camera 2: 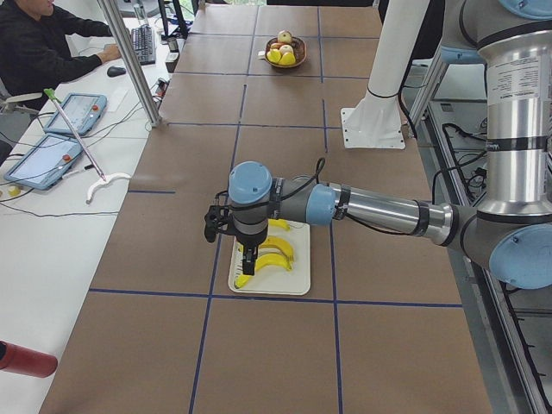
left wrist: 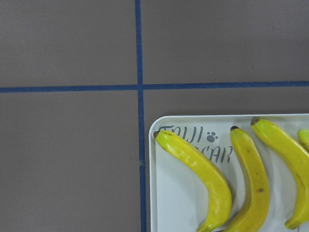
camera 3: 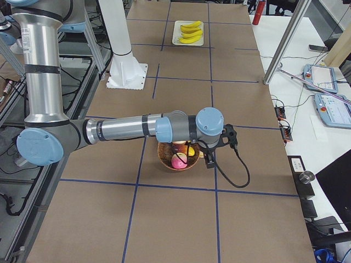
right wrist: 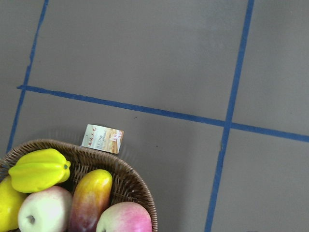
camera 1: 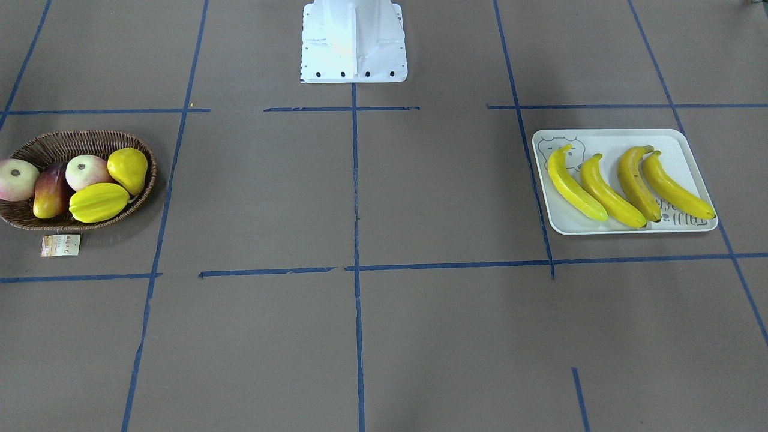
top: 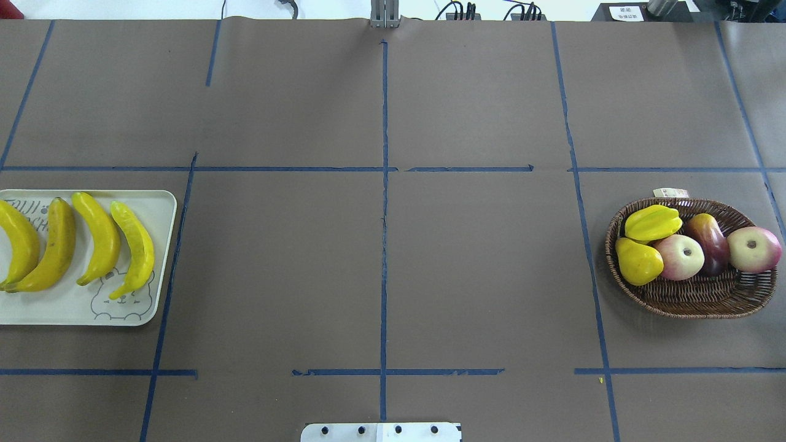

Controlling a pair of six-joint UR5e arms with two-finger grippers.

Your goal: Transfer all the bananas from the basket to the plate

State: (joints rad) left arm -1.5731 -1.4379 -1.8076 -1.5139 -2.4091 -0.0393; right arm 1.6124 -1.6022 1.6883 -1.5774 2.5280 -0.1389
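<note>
Several yellow bananas (camera 1: pixel 630 186) (top: pixel 98 239) lie side by side on the white bear-print plate (camera 1: pixel 684 144) (top: pixel 61 307). The left wrist view looks straight down on the plate's corner (left wrist: pixel 166 193) and bananas (left wrist: pixel 203 169). No banana shows in the wicker basket (camera 1: pixel 78 141) (top: pixel 694 301) (right wrist: pixel 130 179). My left gripper (camera 2: pixel 248 266) hangs above the plate and shows only in the exterior left view, so I cannot tell whether it is open or shut. My right gripper (camera 3: pixel 209 161) hangs over the basket's edge and shows only in the exterior right view; I cannot tell its state either.
The basket holds a starfruit (top: pixel 653 222), a yellow pear-shaped fruit (top: pixel 638 262), two apples (top: pixel 678 256) and a mango (top: pixel 709 242). A paper tag (camera 1: pixel 60 245) lies beside it. A white post (camera 1: pixel 354 42) stands at the table's edge, midway along it. A person (camera 2: pixel 39 43) sits at a side desk.
</note>
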